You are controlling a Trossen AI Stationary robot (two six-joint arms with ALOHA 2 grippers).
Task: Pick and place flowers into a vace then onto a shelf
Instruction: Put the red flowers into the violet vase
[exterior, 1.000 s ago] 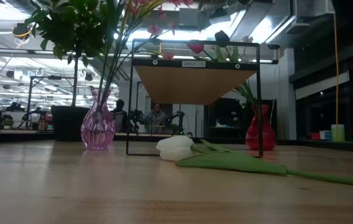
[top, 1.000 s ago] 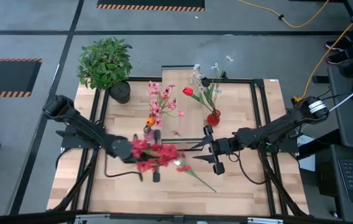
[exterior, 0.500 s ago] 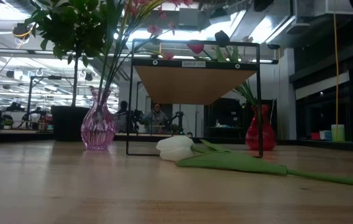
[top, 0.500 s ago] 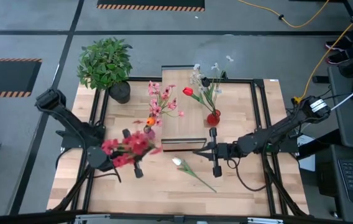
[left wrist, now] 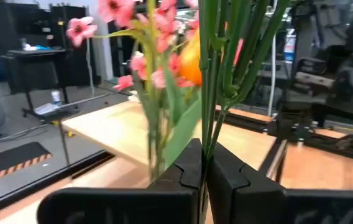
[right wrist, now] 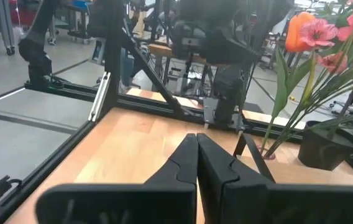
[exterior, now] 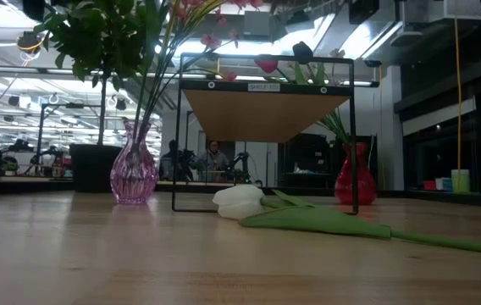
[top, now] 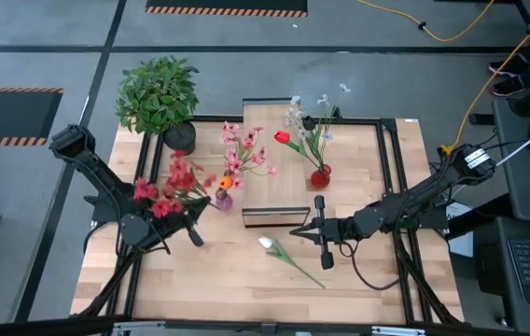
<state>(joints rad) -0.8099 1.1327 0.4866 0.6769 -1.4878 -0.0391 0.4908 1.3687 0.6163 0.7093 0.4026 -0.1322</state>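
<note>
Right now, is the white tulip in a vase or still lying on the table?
Lying on the table: the white tulip rests flat in front of the shelf, outside both vases.

Left gripper has its two dark fingers pinched together on a bunch of green stalks that rise straight up between them. Just past the fingers stands a blurred bunch of pink blossoms with one orange blossom, its stems dropping toward the light-wood shelf. Dark metal frame rails sit near the wood; a striped floor mat lies beyond.
</note>
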